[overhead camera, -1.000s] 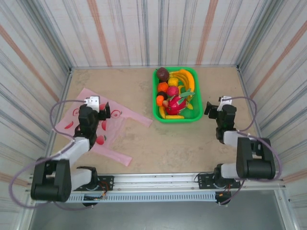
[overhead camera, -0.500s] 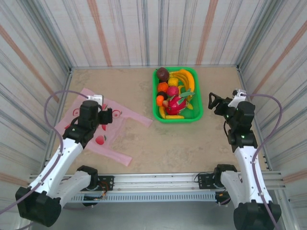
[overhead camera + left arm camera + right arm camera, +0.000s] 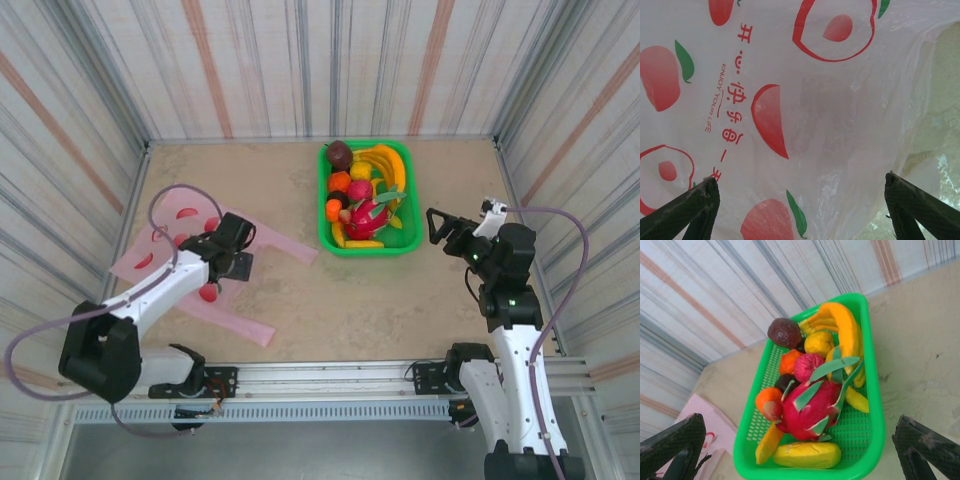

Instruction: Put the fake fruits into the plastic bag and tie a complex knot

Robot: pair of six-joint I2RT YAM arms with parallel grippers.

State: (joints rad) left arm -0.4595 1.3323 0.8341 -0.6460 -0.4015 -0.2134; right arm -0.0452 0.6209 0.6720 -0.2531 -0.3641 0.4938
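Observation:
The fake fruits (image 3: 365, 200) lie piled in a green mesh basket (image 3: 410, 240): a pink dragon fruit (image 3: 812, 407) with green scales, yellow bananas (image 3: 842, 325), orange and dark round ones. The plastic bag (image 3: 140, 262), pink with red fruit prints, lies flat on the table at the left. My left gripper (image 3: 240, 250) hovers low over the bag (image 3: 805, 100), open, its fingers (image 3: 687, 210) wide apart with nothing between them. My right gripper (image 3: 438, 228) stands open just right of the basket, facing the fruits, its dark fingertips (image 3: 930, 450) apart and empty.
Striped metal walls (image 3: 320, 70) close in the beige table (image 3: 350, 300) on three sides. A corner of the pink bag (image 3: 710, 425) shows left of the basket (image 3: 872, 405). Bare table lies between bag and basket and in front of the basket.
The left arm has stretched out and swung right, bringing its gripper lower over the bag's right part. The right arm has risen, its gripper turned toward the basket.

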